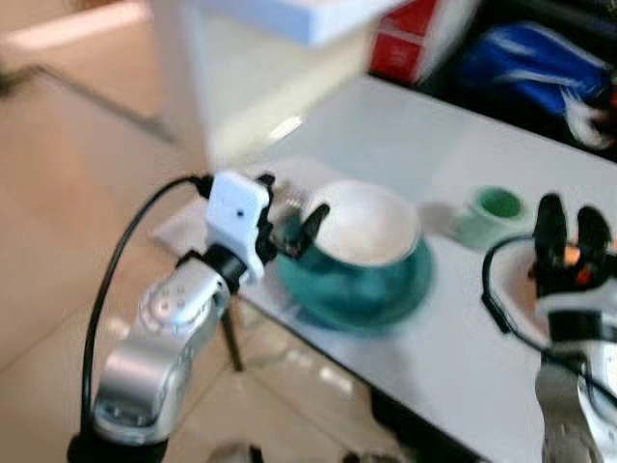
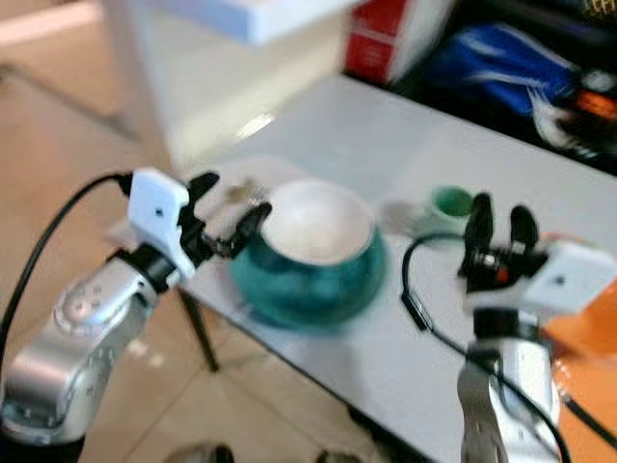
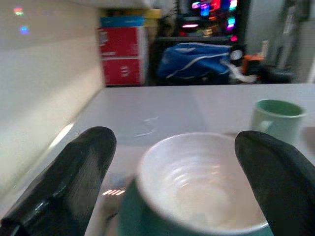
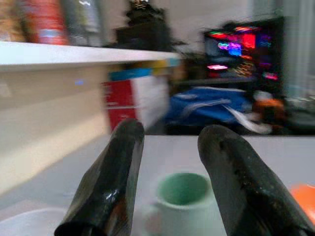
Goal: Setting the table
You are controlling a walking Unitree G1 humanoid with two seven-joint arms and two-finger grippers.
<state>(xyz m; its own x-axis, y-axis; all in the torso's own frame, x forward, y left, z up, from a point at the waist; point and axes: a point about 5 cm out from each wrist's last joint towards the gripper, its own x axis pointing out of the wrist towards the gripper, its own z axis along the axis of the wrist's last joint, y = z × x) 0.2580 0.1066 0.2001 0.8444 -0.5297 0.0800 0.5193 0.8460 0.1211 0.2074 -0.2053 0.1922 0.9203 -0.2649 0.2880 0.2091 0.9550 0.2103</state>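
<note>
A teal ceramic bowl with a white inside [image 1: 364,241] sits on a matching teal saucer [image 1: 405,294] near the front left corner of the pale grey table [image 1: 415,145]. The left gripper [image 1: 297,230] is right at the bowl's left side, fingers [image 3: 74,182] spread wide with the bowl rim showing between them in the left wrist view. A small mint-green mug [image 1: 490,214] stands a bit further right and back. The right gripper [image 1: 571,231] hovers near the mug, fingers [image 4: 110,182] apart with nothing between them, close to something orange [image 2: 588,347] on the table.
</note>
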